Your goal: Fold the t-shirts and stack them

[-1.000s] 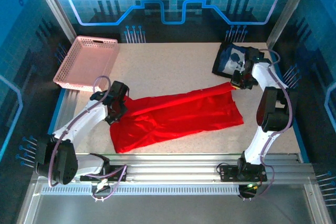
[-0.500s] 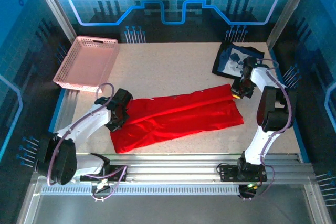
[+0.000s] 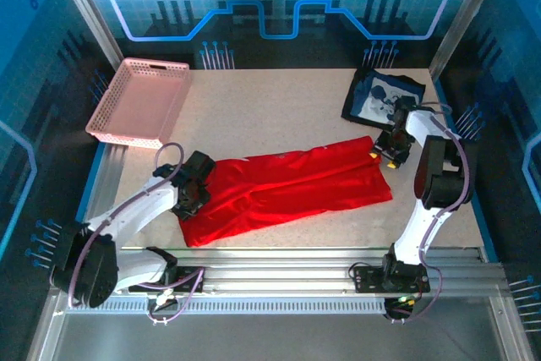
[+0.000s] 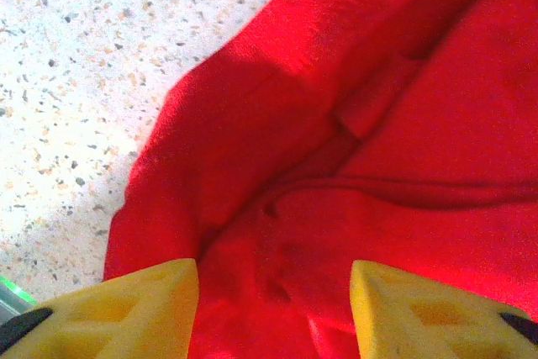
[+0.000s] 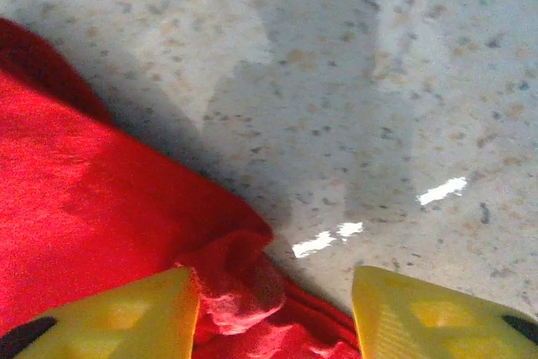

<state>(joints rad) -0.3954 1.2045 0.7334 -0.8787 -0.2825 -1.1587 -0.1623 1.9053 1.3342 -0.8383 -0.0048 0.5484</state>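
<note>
Crouching at opposite ends of the red t-shirt (image 3: 287, 188), left end effector (image 4: 271, 268) and right end effector (image 5: 273, 271) gape empty.

red shirt (image 3: 287, 190) spread mid-table, navy shirt (image 3: 376, 95) far right

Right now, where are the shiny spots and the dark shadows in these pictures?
Right wrist view: small white glare streaks on the table, and a soft gray shadow next to the red t-shirt. Left wrist view: the table looks washed-out bright at the left, and a darker shadow lies on the shirt's upper fold. Top external view: sharp and evenly lit, with a blue glow on the back wall.
</note>
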